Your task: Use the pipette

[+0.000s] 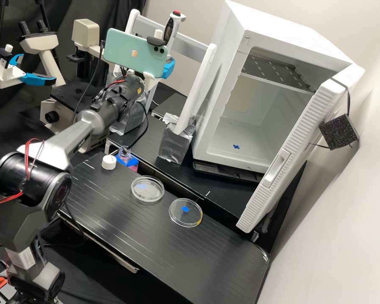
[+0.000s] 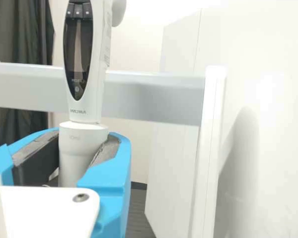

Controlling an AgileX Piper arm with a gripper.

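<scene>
In the wrist view we find the pipette (image 2: 97, 64) standing nearly upright in front of the rack's pale rail (image 2: 154, 96), and we see the gripper (image 2: 85, 144) closed around its lower barrel, with the dark pads (image 2: 37, 161) pressed to opposite sides just below the wide shoulder. Whether the rack bears any of its weight, we cannot tell. We judge the body to be stiff, smooth plastic, fairly light but top-heavy, since the bulky handle with its dark display (image 2: 78, 54) sits well above the grip. So held, it could tip or twist between the pads if we swung it quickly. We would keep hold on this plain round part, firm enough to stop slipping yet gentle enough to spare the casing, and leave the display and its buttons untouched. The narrow lower end is likely the delicate part, so we would guard it from knocks against the rack. In the high view we find the pipette's red-topped head (image 1: 176, 14) above and behind the phone (image 1: 135, 52), over at the rack. The open bottle (image 1: 124, 154), its cap (image 1: 109, 162) and two dishes (image 1: 147, 189) wait on the bench (image 1: 126, 228), and we would want a level, unhurried carry towards them.
</scene>
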